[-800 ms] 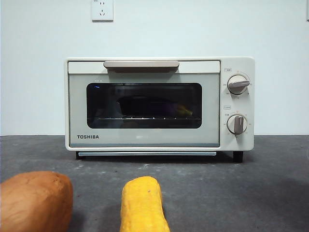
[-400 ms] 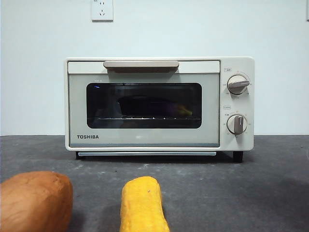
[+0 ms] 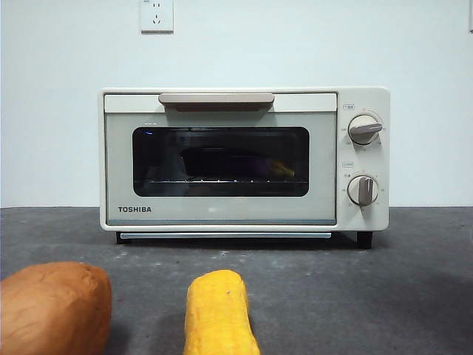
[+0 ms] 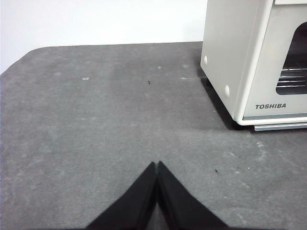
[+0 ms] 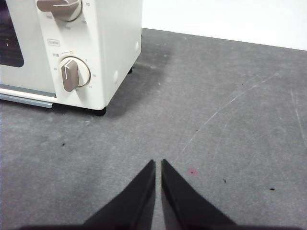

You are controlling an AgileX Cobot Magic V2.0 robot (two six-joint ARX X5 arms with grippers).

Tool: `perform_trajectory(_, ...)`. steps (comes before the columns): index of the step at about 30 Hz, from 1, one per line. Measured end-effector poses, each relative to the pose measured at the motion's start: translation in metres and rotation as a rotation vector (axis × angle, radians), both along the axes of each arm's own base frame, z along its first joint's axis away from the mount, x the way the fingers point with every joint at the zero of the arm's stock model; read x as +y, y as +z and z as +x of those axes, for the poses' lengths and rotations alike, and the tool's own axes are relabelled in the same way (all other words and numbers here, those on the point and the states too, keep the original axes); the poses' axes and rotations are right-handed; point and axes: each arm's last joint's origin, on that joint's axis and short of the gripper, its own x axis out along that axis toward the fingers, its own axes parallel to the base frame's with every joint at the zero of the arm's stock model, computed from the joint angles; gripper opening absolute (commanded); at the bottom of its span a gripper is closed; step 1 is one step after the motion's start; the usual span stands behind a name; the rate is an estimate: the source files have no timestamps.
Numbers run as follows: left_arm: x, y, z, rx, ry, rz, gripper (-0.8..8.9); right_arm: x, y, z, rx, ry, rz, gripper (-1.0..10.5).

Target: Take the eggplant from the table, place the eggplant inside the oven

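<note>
The cream-white oven [image 3: 244, 159] stands at the back of the dark grey table [image 3: 384, 281] with its glass door closed. Behind the glass, a dark long shape that is the eggplant [image 3: 229, 161] lies on the wire rack, its stem tip toward the right. My left gripper [image 4: 157, 165] is shut and holds nothing, low over bare table off the oven [image 4: 254, 62]'s left side. My right gripper [image 5: 158, 164] is shut and empty, over the table off the oven [image 5: 72, 48]'s knob side. Neither gripper shows in the front view.
An orange-brown sweet potato [image 3: 53, 307] lies at the near left and a yellow corn cob [image 3: 218, 312] lies near the front middle. A white wall with a socket [image 3: 156, 15] stands behind the oven.
</note>
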Motion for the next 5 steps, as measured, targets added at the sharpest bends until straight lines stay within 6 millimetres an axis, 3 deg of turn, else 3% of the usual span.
perform_trajectory(5,0.0,-0.0001,0.0,0.0,0.0,0.0,0.08,0.0,0.0,0.0,0.0,0.0,0.0,0.0)
